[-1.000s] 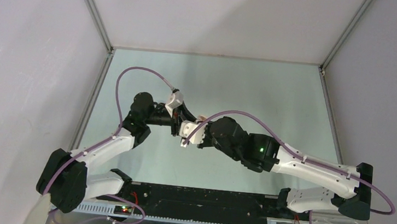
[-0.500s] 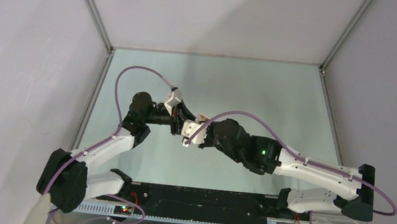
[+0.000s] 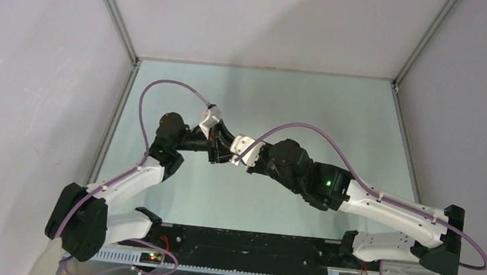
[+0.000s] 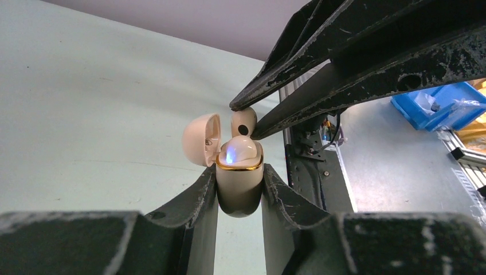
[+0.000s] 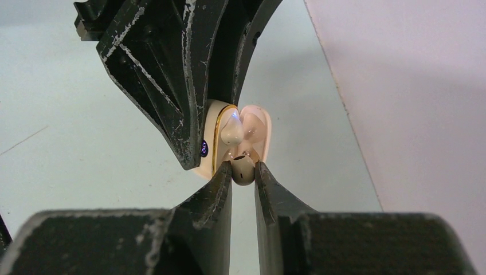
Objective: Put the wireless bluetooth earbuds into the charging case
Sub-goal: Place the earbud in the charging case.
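Note:
My left gripper (image 4: 239, 172) is shut on the beige charging case (image 4: 239, 189), gripping the sides of its lower body below the gold rim. The lid (image 4: 202, 139) hangs open to the left. One off-white earbud (image 4: 239, 150) sits in the case with a blue light glowing on it. My right gripper (image 5: 243, 167) is shut on a second off-white earbud (image 5: 243, 172), held right at the case's mouth (image 5: 220, 137) beside the seated earbud (image 5: 231, 130). In the top view the two grippers (image 3: 221, 150) (image 3: 234, 155) meet mid-table and hide the case.
A black rail (image 3: 251, 243) with the arm bases runs along the near table edge. Enclosure walls and metal posts (image 3: 115, 10) ring the table. A blue bin (image 4: 435, 106) lies beyond the table's edge in the left wrist view.
The right wrist has moved away from the bases and slightly to the right. The left gripper shifted slightly away from the bases too. Both grips are unchanged.

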